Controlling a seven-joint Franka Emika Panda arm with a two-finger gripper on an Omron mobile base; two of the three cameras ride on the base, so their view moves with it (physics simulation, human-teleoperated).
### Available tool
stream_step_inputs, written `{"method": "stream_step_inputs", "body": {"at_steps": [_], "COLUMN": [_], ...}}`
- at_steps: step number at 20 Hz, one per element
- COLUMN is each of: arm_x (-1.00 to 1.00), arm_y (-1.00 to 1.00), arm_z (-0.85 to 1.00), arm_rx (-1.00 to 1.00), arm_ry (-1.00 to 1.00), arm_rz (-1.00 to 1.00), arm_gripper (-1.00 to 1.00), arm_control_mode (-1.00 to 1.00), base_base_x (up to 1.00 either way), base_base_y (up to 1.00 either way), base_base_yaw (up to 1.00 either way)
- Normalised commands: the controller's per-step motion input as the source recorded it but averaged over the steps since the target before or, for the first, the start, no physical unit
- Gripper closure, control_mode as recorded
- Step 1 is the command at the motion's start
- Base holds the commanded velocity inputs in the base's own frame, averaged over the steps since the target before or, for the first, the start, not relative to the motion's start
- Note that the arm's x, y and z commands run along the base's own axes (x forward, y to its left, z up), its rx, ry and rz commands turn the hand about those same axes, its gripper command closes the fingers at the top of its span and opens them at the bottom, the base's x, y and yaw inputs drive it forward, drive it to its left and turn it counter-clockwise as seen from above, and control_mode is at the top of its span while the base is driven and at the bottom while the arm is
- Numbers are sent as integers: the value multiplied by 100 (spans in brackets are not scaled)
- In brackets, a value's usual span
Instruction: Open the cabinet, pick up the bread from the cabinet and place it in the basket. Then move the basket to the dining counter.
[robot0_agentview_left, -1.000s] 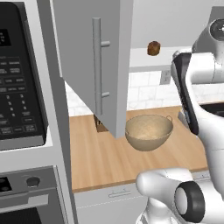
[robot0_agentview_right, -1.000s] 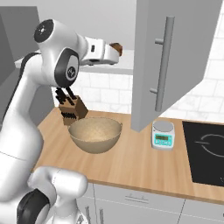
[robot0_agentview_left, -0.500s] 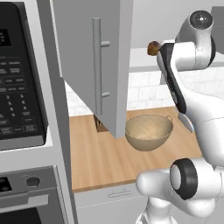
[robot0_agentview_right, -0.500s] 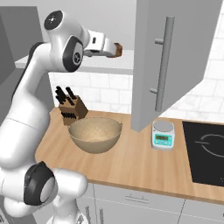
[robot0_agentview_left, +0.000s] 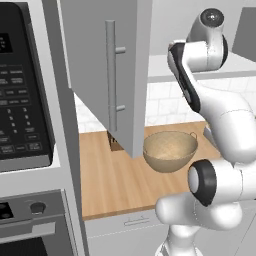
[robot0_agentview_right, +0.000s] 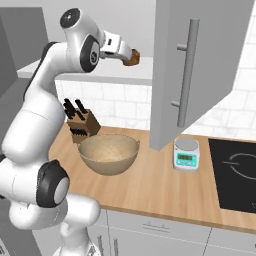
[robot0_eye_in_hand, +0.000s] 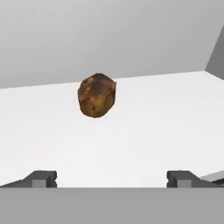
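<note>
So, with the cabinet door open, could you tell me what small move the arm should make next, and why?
Probably ease the gripper straight forward toward the bread. In the hand view the jaws stand wide open, and the bread sits on the white cabinet shelf ahead of them, not yet between them. The basket waits below on the worktop.

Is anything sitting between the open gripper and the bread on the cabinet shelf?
Nothing visible. In the hand view the bread lies alone on the bare white shelf, ahead of the open gripper and slightly off-centre between its fingertips. The cabinet door is swung aside, clear of the approach.
</note>
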Motion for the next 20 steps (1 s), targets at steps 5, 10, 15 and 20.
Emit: {"method": "stream_step_inputs", "body": {"at_steps": [5,10,15,20], "arm_x": [67,67,47,22], "arm_y": [0,0,0,-2], "arm_z": [-3,-6,-6,-25], "arm_rx": [0,0,0,0], "arm_ry": [0,0,0,0], "arm_rz": [4,7,3,0], "arm_gripper": [-100,-100,-100,-100], "arm_control_mode": [-100,-100,-100,-100], "base_base_x": [0,0,0,0], "base_base_y": [0,0,0,0], "base_base_yaw": [0,0,0,0]}}
